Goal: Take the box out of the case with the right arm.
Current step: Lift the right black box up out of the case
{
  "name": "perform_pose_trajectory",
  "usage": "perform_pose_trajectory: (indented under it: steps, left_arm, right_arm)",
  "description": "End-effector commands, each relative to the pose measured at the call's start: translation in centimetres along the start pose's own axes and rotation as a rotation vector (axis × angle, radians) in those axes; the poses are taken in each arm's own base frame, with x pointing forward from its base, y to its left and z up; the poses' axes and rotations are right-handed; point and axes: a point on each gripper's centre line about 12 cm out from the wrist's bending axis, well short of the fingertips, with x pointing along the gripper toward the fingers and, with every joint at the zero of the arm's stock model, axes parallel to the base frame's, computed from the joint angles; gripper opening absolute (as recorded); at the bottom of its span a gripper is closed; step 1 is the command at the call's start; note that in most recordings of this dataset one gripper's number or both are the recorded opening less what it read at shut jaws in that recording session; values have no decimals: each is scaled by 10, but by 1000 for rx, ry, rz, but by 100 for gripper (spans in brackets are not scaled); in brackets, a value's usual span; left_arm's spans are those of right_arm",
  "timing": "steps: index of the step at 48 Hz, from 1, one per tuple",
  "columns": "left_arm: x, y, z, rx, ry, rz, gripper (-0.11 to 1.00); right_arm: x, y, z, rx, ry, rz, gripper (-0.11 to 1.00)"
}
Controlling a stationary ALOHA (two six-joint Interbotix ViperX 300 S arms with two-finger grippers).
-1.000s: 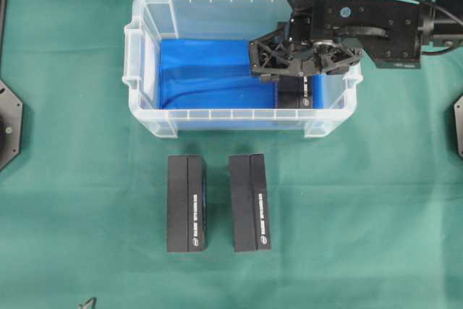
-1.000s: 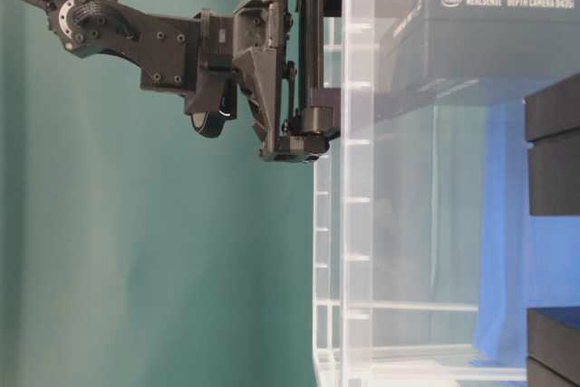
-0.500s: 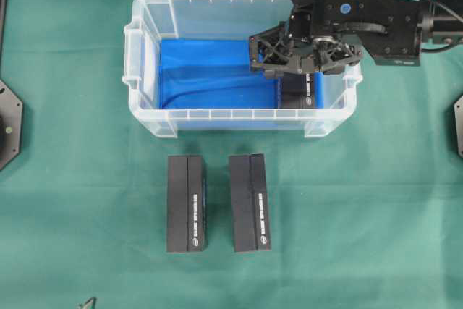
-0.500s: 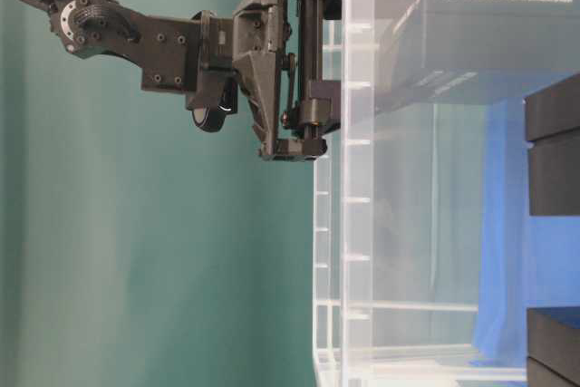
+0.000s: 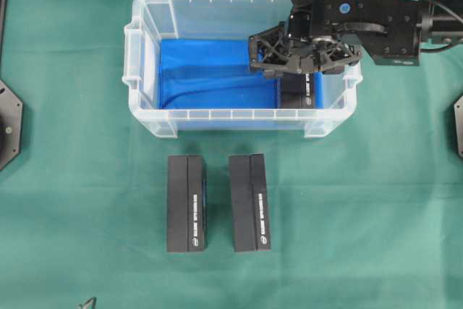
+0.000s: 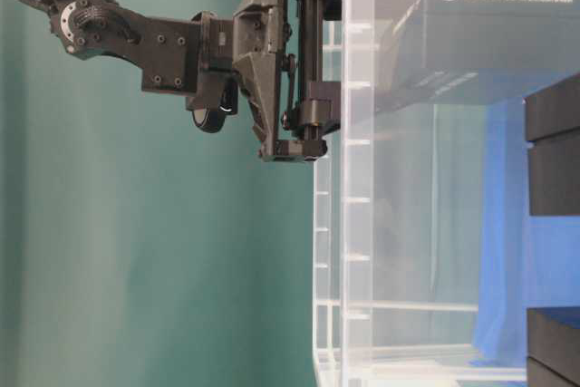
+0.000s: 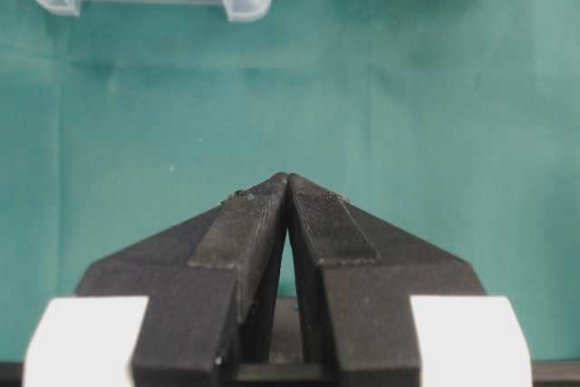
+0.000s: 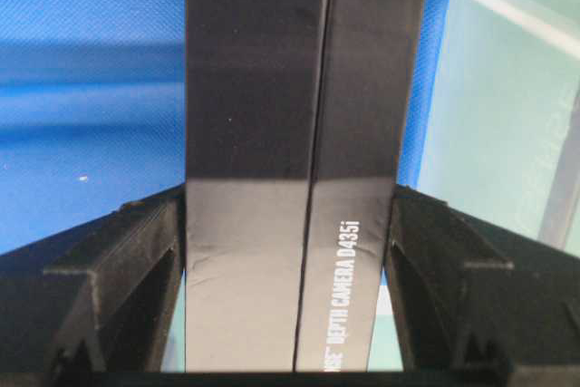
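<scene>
Here I see the all-black right gripper (image 5: 304, 61) pinching the black rectangular box (image 8: 299, 169) from both sides, inside the clear plastic case (image 5: 217, 119) at its right end, close to the wall, over the blue lining. White print reads "DEPTH CAMERA D435i". Two more black boxes (image 5: 187, 203) lie on open green cloth outside. My left gripper (image 7: 287, 189) is pressed together.
</scene>
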Motion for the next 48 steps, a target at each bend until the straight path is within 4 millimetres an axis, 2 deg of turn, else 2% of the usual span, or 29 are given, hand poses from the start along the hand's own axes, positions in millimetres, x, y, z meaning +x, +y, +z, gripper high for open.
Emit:
perform_pose_trajectory:
  steps: [1, 10, 37, 48]
  left_arm:
    - [0, 0, 5, 0, -5, 4, 2]
    - [-1, 0, 5, -3, -7, 4, 2]
    - [-1, 0, 6, -3, -13, 3, 2]
    - [-2, 0, 6, -5, -14, 3, 2]
  right_arm:
    - [-11, 5, -2, 4, 3, 27, 65]
    - [-36, 8, 2, 10, -6, 23, 65]
    - [-142, 17, 10, 20, -68, 41, 65]
    - [-170, 17, 9, 25, -66, 39, 65]
